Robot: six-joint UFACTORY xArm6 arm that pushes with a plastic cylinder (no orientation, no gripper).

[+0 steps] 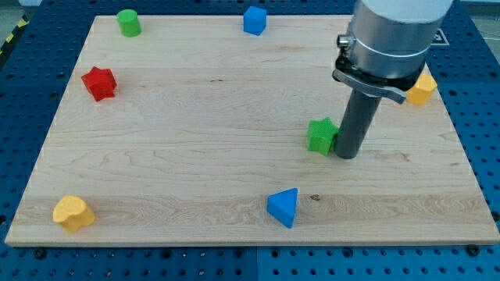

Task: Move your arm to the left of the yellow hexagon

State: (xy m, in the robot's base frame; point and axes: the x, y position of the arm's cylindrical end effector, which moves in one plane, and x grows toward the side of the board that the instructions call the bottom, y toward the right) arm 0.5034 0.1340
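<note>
The yellow hexagon (423,89) lies near the board's right edge, partly hidden behind my arm's grey body. My tip (346,154) rests on the board, below and to the left of the hexagon. It stands right against the right side of a green star block (321,135).
A blue triangle block (283,207) lies near the bottom edge. A yellow heart block (73,212) sits at the bottom left corner. A red star (99,83) is at the left, a green cylinder (129,23) at the top left, a blue block (255,20) at the top middle.
</note>
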